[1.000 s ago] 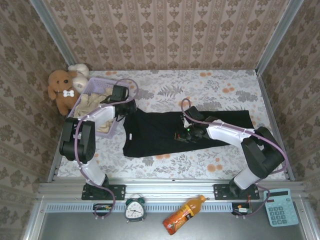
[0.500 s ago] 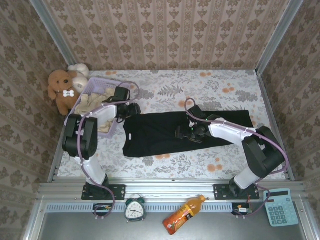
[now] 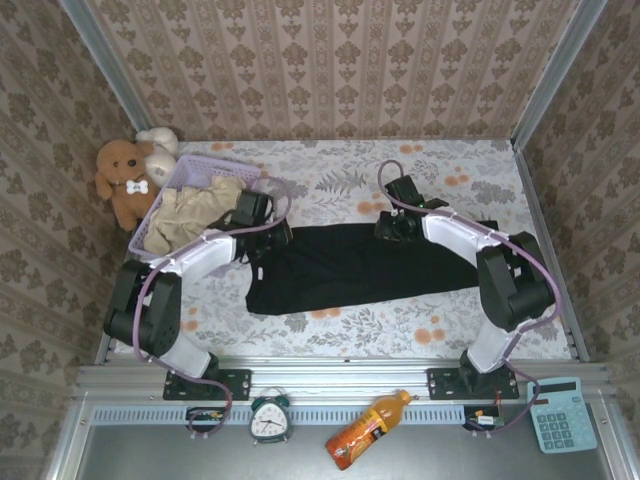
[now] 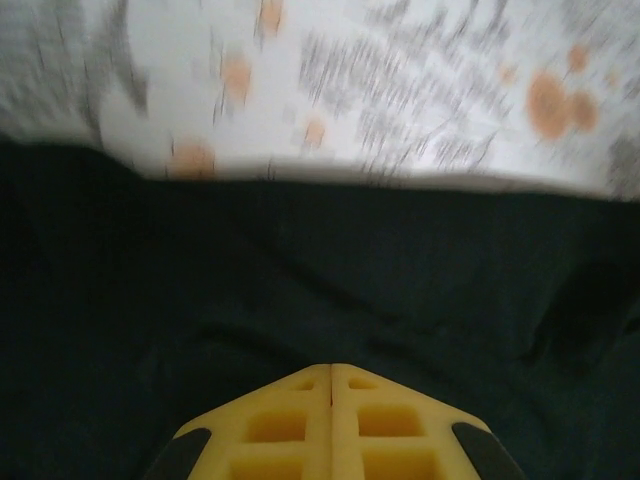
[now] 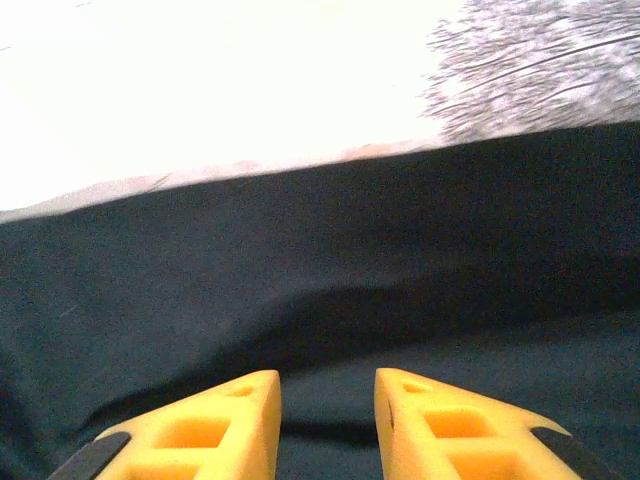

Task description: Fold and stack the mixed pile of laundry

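The large black garment (image 3: 360,265) lies flat as a long strip across the middle of the flowered table (image 3: 330,180). My left gripper (image 3: 270,240) is at the garment's left far corner. In the left wrist view its yellow fingers (image 4: 331,368) are shut, pressed together just above black cloth (image 4: 300,270), with nothing seen between them. My right gripper (image 3: 393,228) is at the garment's far edge, right of centre. It hangs open (image 5: 327,376) over black cloth (image 5: 330,260), with nothing in the gap. The cream-beige garment (image 3: 190,215) lies in the lavender basket (image 3: 205,165).
Two teddy bears (image 3: 125,175) sit in the far left corner beside the basket. An alarm clock (image 3: 270,420), an orange bottle (image 3: 365,430) and a calculator (image 3: 560,413) lie on the front ledge. Patterned walls close in the table at the left, back and right.
The right gripper went from the garment's middle to its far edge, and its jaws now stand apart. The left gripper shifted slightly right. The black garment still lies as a strip of about the same width.
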